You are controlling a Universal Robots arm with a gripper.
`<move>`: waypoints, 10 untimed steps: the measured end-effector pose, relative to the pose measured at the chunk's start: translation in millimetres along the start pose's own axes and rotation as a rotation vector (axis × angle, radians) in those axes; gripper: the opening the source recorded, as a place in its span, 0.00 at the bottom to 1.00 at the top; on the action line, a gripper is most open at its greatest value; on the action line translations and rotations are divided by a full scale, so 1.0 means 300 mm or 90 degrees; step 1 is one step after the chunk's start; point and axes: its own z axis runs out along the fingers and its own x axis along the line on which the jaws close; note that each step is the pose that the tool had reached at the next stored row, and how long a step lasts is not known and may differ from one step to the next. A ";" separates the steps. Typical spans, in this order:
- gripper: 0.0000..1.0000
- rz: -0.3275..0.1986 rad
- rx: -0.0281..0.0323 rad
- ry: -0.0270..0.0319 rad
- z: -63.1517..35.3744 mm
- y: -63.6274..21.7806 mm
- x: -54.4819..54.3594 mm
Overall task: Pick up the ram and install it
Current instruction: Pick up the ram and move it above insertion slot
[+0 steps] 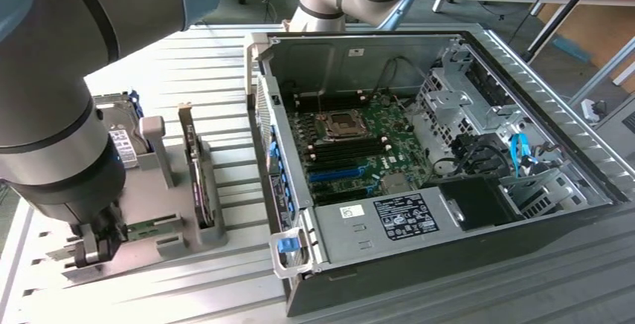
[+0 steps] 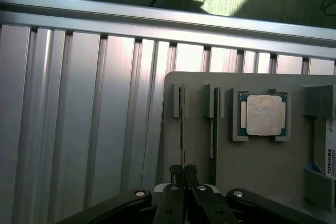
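Wrist view has my gripper pinched together on the middle of the ram, the thin green stick held on edge just above a slot of the grey holder; the pick-up is the step in hand, as I judge it, with the grasp made and the lift already begun; the stick runs straight away from my fingertips, its middle caught between them; a second stick stands just beside it, on the side of the processor chip; any lift, I judge, calls for a straight pull out of the slot without tilting; the open computer case with its motherboard lies well apart, at the exterior view's right of the holder.
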 end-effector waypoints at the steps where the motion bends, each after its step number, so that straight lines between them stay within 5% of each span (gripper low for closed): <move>1: 0.12 0.000 -0.0001 0.0002 -0.009 0.000 0.000; 10: 0.12 0.000 -0.0001 0.0007 -0.095 0.003 -0.003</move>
